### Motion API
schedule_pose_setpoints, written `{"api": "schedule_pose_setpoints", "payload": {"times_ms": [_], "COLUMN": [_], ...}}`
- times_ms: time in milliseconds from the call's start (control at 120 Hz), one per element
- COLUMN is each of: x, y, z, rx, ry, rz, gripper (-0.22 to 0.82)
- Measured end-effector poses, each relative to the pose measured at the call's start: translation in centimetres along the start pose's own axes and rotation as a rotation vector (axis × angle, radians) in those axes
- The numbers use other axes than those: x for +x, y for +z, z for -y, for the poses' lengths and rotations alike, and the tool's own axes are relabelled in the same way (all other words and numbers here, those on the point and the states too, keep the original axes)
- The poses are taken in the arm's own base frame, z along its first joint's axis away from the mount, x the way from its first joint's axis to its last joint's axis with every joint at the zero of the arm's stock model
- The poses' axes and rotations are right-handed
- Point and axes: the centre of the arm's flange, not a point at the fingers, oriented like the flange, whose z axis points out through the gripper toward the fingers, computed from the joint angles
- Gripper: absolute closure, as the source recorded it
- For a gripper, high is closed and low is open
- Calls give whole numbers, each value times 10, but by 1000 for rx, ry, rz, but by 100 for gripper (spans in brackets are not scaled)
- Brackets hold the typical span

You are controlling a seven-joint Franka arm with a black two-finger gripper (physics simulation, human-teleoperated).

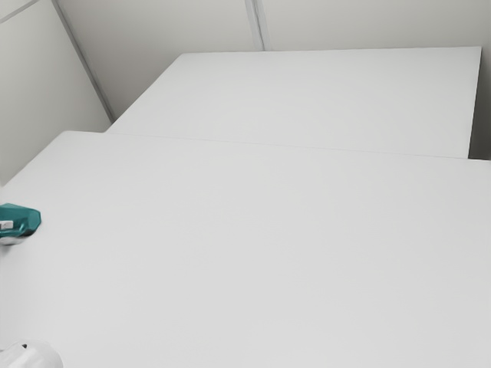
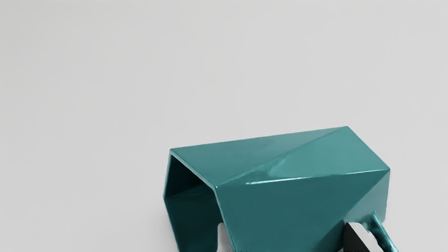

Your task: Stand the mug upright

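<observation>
Plainly, you still need the mug (image 2: pixel 280 189) upright: it lies on its side, mouth opening sideways rather than up. In the exterior view you'll find it at nine o'clock, by the edge of the picture, over the white table (image 1: pixel 268 253); part of the arm (image 1: pixel 31 358) is at about eight o'clock there. Lay a dial on the mug, base at twelve and mouth at six, and its handle (image 2: pixel 385 231) sits near one o'clock.

Your gripper (image 2: pixel 290 238) looks open to me, its fingers well apart: one finger (image 2: pixel 224 239) at the six o'clock mouth, seemingly just inside the rim, the other close against the mug beside the handle. You can't confirm a firm hold from this, nor whether the mug's whole side rests on the table. As I judge it, all of the righting remains: base down, mouth up, then the mug standing free.
</observation>
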Motion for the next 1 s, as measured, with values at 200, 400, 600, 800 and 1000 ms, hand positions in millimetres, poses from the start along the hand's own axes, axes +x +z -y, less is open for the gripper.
{"api": "schedule_pose_setpoints", "payload": {"times_ms": [200,400,600,800,1000], "x": [12,29,48,112,201], "y": [0,4,3,-1,17], "z": [2,3,0,-28,-117], "rx": [8,11,22,19,-27], "ry": [21,51,72,149,268], "rz": [-5,1,8,66,281], "gripper": [63,74,77,78,78]}}
